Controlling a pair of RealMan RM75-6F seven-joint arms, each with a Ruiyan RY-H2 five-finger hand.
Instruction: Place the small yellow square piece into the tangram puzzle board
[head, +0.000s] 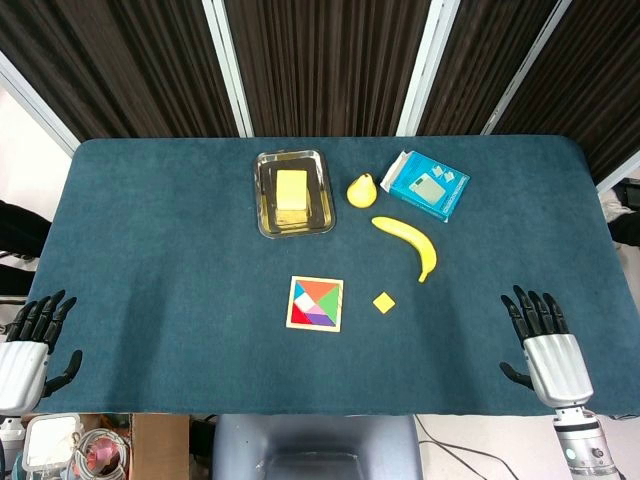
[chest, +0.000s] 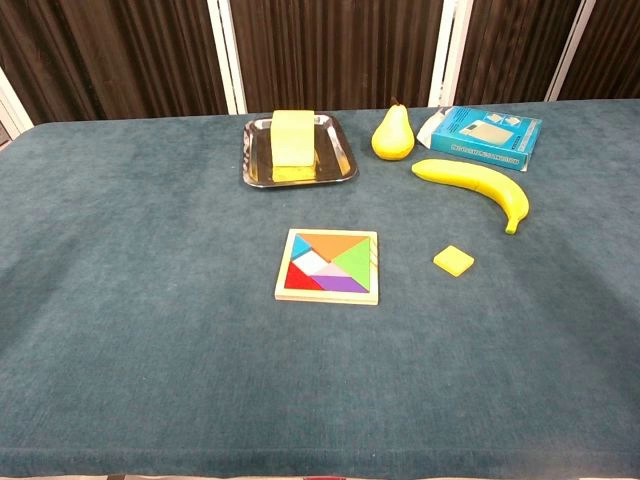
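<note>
Teal cloth table (head: 150, 230) before dark curtains, left hand (head: 35, 340) spread and empty at near edge, partly cut off, tangram puzzle board (head: 316, 304) central, small yellow square piece (head: 384, 302) lying just right of board, right hand (head: 543, 345) spread and empty, both hands unseen from chest.

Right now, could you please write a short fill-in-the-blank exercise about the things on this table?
1. The small yellow square piece lies on the cloth between the tangram board and the robot's ____ hand.
2. The metal tray holds a pale yellow ____.
3. Next to the blue box stands a yellow ____.
4. Both hands hold ____; see the left hand.

Missing words: right; block; pear; nothing
</note>
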